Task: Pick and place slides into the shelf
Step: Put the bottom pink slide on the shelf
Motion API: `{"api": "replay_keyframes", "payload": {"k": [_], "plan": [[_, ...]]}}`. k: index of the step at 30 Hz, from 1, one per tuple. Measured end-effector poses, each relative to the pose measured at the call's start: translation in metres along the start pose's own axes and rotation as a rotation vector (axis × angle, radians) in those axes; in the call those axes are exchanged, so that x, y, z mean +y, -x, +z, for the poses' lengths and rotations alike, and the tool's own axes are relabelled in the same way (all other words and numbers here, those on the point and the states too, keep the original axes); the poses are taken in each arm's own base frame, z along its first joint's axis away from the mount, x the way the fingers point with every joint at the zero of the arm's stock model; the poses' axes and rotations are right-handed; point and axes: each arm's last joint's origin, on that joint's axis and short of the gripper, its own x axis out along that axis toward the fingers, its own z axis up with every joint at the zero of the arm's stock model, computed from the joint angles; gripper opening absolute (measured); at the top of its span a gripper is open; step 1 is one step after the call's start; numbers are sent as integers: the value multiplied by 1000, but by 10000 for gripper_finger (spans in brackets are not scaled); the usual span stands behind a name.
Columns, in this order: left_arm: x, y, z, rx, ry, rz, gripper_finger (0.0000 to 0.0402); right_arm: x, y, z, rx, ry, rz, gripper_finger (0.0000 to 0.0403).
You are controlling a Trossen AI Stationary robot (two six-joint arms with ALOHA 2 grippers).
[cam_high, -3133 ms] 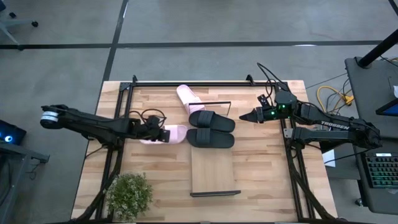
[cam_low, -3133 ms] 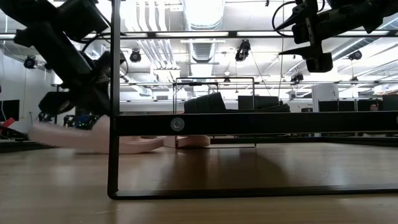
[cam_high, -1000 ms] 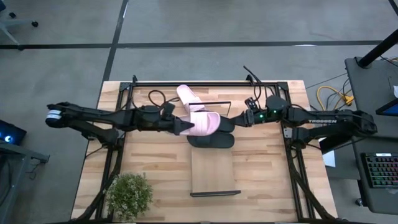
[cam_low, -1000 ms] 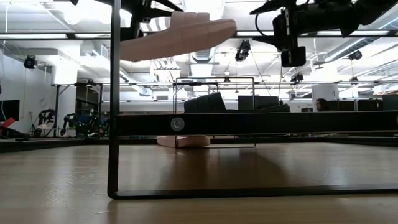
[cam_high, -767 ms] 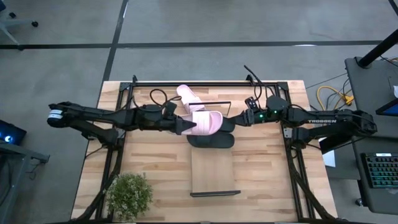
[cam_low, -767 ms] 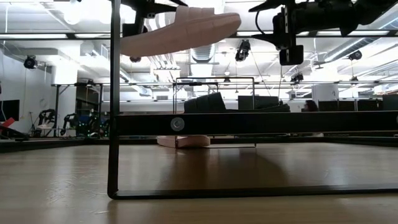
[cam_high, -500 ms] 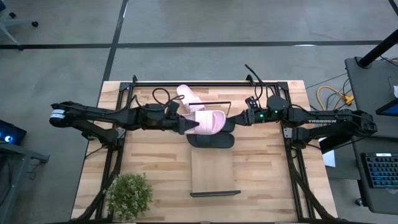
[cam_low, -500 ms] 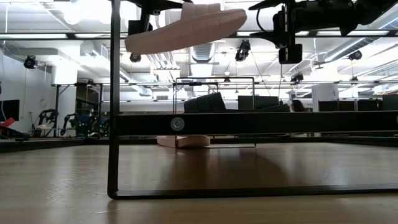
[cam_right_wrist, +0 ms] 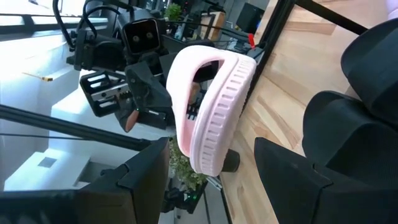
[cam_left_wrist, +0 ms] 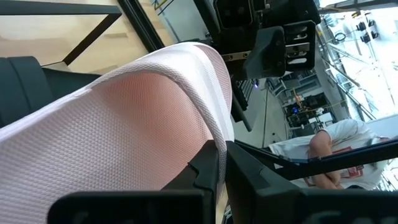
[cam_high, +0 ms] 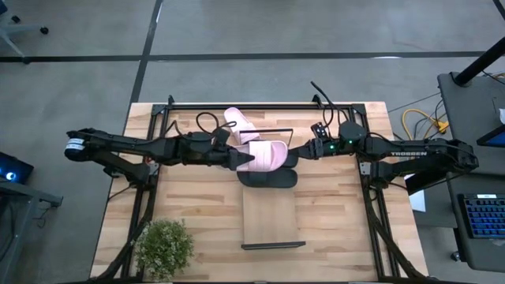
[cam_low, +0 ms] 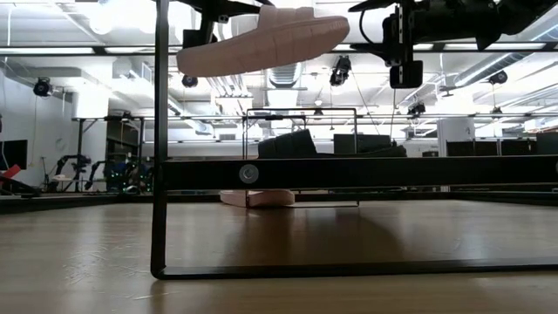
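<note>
High view: left gripper [cam_high: 241, 160] clamped on pink slide [cam_high: 264, 156], mid-air above black slides [cam_high: 268, 177]; right gripper [cam_high: 304, 151] at its 3 o'clock, fingers spread, empty. Risk: thin pinch, slide slips during handover.

Overhead view straight down, low view level across table, wrist views close, all sharing the lifted pink slide [cam_high: 263, 155].
</note>
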Motion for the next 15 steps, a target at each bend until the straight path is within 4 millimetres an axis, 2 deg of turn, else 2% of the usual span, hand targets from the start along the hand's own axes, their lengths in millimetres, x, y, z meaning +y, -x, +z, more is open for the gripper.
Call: {"api": "replay_keyframes", "payload": {"k": [15], "plan": [[0,-3,0,2,-1,3,0,-6,-10,0,16,-9,-27,226]]}}
